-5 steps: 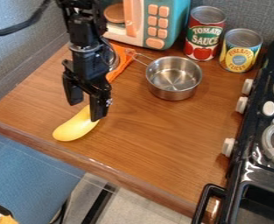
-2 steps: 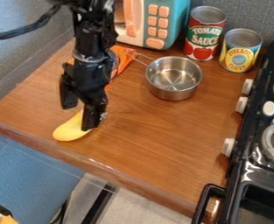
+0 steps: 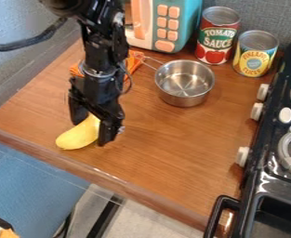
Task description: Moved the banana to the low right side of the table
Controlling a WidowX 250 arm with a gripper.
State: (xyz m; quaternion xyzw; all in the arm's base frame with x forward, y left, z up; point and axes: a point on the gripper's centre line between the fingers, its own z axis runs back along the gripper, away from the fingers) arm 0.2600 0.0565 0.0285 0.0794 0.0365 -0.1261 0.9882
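Note:
The black gripper (image 3: 91,131) hangs low over the left part of the wooden table (image 3: 163,153), its fingers apart. Between and below them lies the upper end of the yellow banana (image 3: 79,135), partly hidden by the gripper. The banana's lower left end rests near the table's front edge. One finger stands at the banana's right side, the other behind its upper left.
A metal pot (image 3: 185,83) stands right of the arm, with an orange cloth (image 3: 134,61) beside its handle. Behind are a toy microwave (image 3: 166,23), a tomato can (image 3: 217,36) and a pineapple can (image 3: 255,54). A black stove (image 3: 268,172) borders the right side.
The gripper has come down over the banana and shifted slightly right. The banana has not visibly moved.

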